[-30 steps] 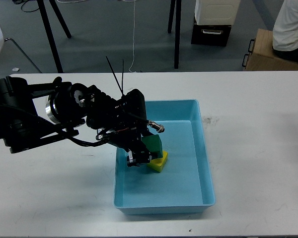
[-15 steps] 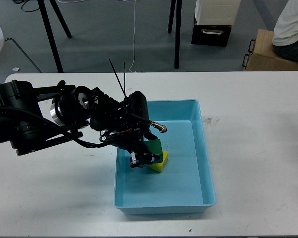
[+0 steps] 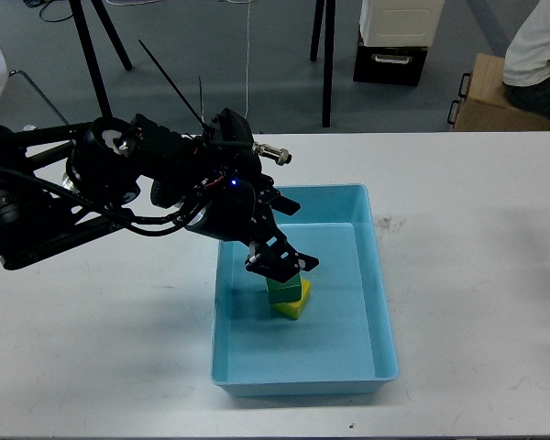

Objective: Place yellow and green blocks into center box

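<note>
Since the earlier frame, the black left gripper (image 3: 282, 264) has lifted off the blocks, its fingers now spread and empty. In the head view, the small green block (image 3: 285, 290) sits atop the yellow block (image 3: 293, 304), partly hiding it, inside the light-blue plastic box (image 3: 378, 275). The right gripper is just in view at the right edge.

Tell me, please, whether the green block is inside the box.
Inside: the green block sits on the yellow block within the blue box walls.
</note>
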You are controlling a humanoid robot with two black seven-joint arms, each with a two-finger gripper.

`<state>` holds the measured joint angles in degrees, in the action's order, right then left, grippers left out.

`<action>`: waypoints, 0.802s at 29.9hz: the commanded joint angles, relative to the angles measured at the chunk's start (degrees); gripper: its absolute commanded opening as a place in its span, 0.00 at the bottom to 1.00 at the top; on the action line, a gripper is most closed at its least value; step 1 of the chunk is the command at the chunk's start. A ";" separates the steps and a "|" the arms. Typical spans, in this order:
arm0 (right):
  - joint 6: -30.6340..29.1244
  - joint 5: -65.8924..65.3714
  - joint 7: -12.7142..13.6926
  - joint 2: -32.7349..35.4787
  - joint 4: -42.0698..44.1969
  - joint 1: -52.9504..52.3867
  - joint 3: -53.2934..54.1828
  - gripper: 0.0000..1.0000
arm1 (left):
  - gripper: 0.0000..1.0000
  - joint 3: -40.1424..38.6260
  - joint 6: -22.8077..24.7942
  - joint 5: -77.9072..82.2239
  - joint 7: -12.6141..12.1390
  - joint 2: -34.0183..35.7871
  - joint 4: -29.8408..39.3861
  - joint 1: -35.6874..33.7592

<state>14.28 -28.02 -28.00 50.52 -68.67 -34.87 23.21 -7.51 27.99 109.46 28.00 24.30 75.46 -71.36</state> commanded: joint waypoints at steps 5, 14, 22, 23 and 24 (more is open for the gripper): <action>-0.57 -0.20 0.00 -7.61 0.02 -4.76 5.77 0.99 | 0.99 -31.89 0.01 -21.00 0.00 -0.92 -4.09 18.32; -16.28 1.73 0.00 -20.98 0.99 -4.94 23.79 0.99 | 1.00 -48.30 -3.79 -49.74 -5.83 -3.83 -2.16 35.66; -20.78 26.32 11.99 -27.93 1.78 -3.80 31.09 0.99 | 1.00 -48.92 -10.41 -83.32 -12.44 -3.21 -2.16 44.45; -20.78 28.26 12.87 -28.29 1.61 -2.93 32.76 0.99 | 1.00 -48.92 -10.67 -86.31 -12.70 -3.21 -2.25 45.51; -20.78 29.59 13.49 -28.64 1.34 -1.70 34.60 0.99 | 1.00 -48.92 -10.85 -89.04 -13.14 -3.21 -2.25 46.56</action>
<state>-6.35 -4.82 -17.48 23.03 -66.96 -38.79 53.71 -56.43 17.93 29.40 15.73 21.03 73.30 -27.88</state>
